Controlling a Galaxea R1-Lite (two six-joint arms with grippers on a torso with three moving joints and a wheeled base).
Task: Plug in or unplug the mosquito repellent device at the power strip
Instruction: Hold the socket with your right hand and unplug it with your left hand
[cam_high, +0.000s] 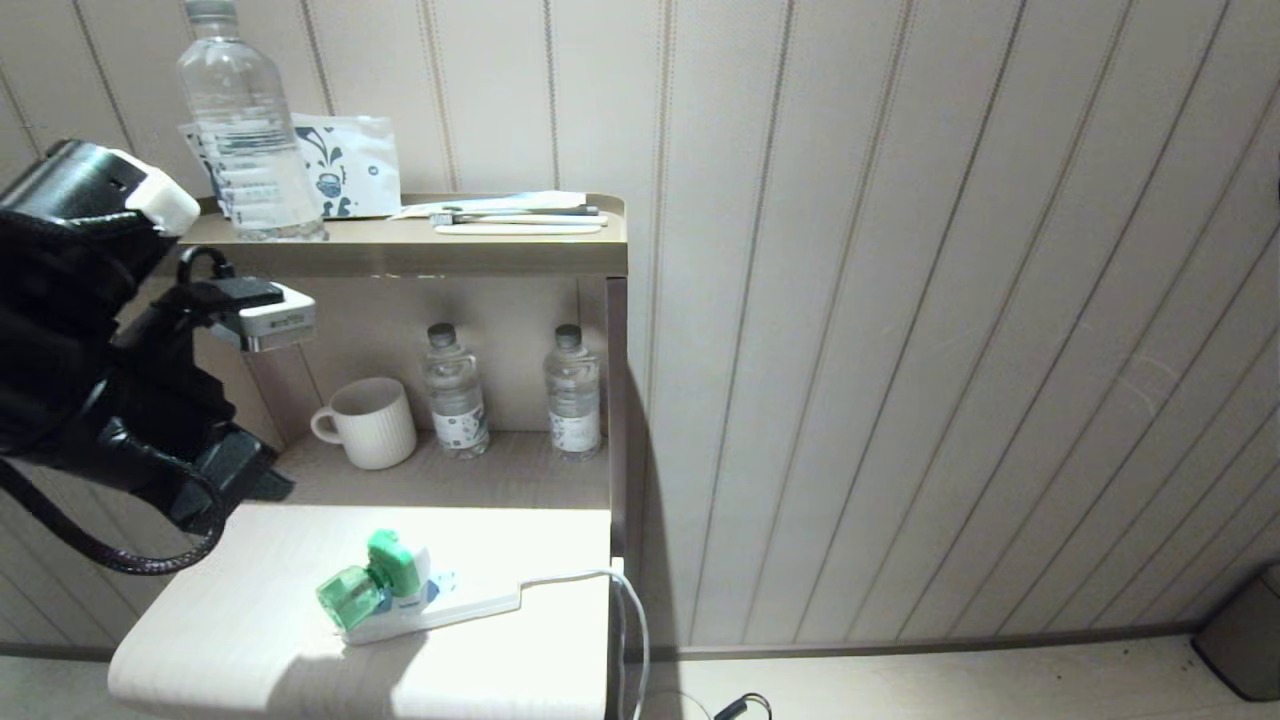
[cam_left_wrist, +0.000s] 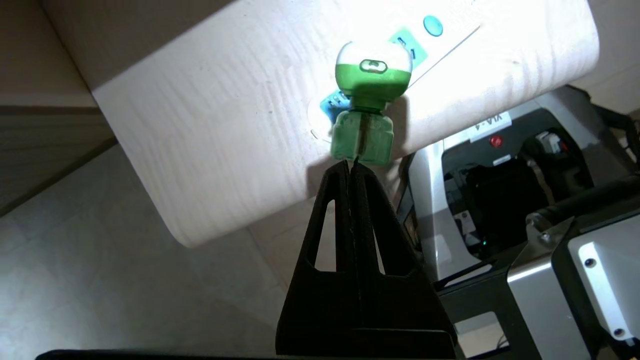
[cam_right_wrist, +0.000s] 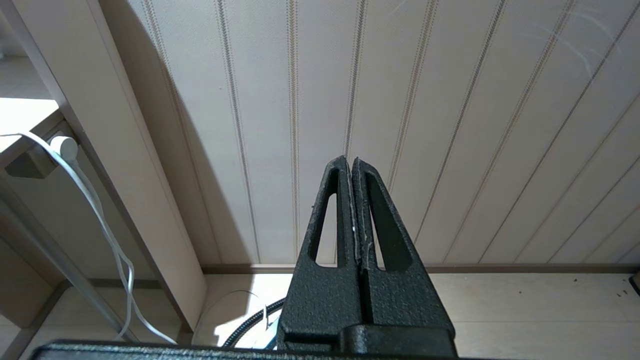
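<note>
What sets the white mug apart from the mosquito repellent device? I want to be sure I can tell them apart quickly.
The mug is plain white and ribbed with a handle; the mosquito repellent device is green with a white head. The mug stands upright on the lower shelf; the device sits tilted on the power strip on the front surface. The mug looks larger than the device. Neither is held by a gripper.
</note>
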